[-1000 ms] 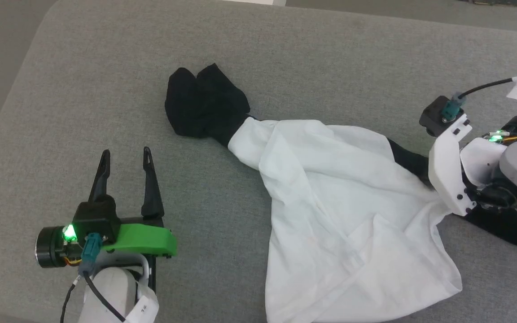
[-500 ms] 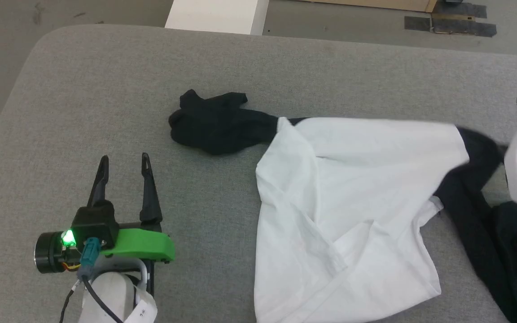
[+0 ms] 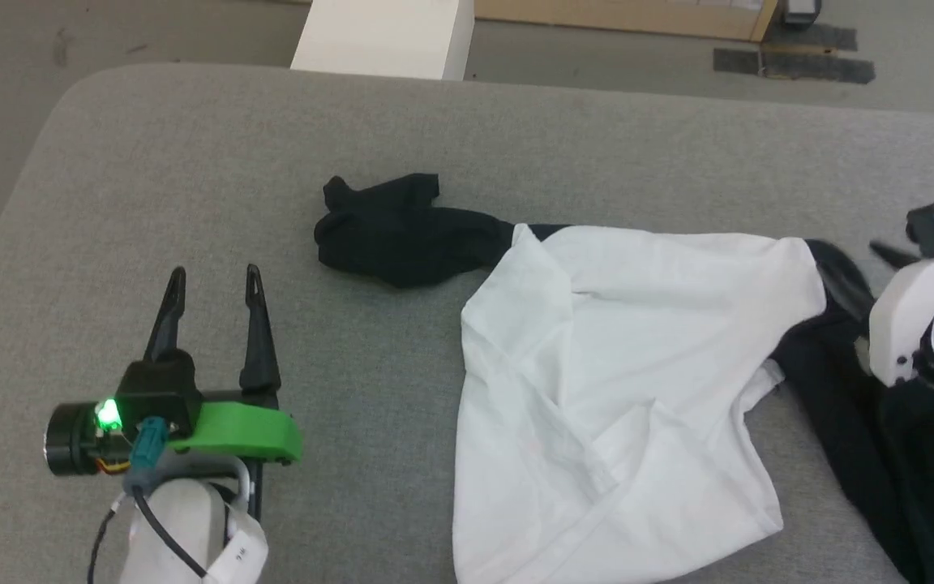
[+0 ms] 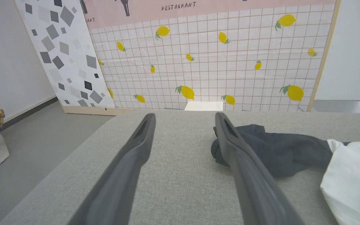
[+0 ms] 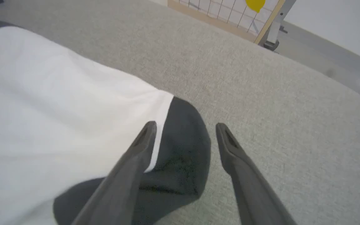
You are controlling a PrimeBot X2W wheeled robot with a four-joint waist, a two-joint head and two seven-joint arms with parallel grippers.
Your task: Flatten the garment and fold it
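now | left pincer [image 3: 216, 271] spread | right pincer [image 5: 186, 124] spread over garment [image 3: 613, 365] sleeve

We saw the garment [image 3: 621, 389] run off the head view's bottom edge and the right gripper [image 3: 854, 264] blurred, cropped at its side

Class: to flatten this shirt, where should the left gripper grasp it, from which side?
Probably the free end of the crumpled black sleeve, approached from the robot's left: it lies nearest the open left gripper, and pulling leftward should straighten the garment.
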